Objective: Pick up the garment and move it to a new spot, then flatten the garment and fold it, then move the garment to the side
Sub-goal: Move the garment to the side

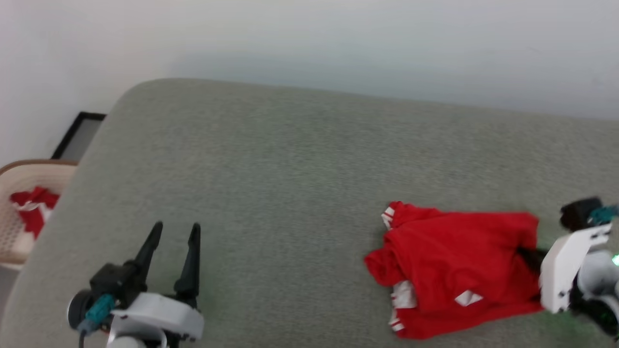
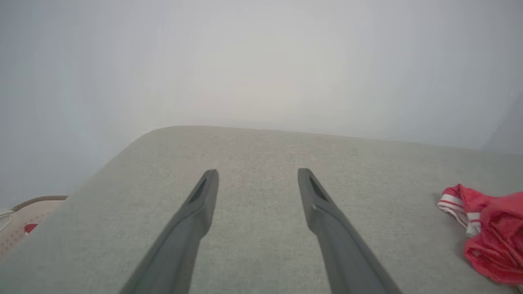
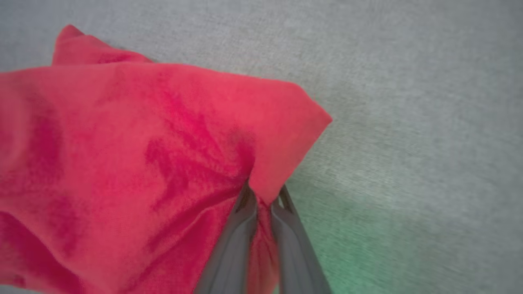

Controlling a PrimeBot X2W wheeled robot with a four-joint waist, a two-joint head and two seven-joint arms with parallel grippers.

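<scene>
The jersey (image 1: 459, 261) lies bunched on the near right of the couch (image 1: 290, 169), with our right gripper (image 3: 264, 192) clamped on a fold at its right edge. Our left gripper (image 1: 176, 225) hangs spread wide over the couch's near left. We judge the cloth light, limp and slippery: one pinch will drag it in a heap, so flattening wants two corners.

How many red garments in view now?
2. The garment lies crumpled on the grey surface, pinched by the right gripper; another red cloth sits in the beige basket, far left. More may hide there.
</scene>
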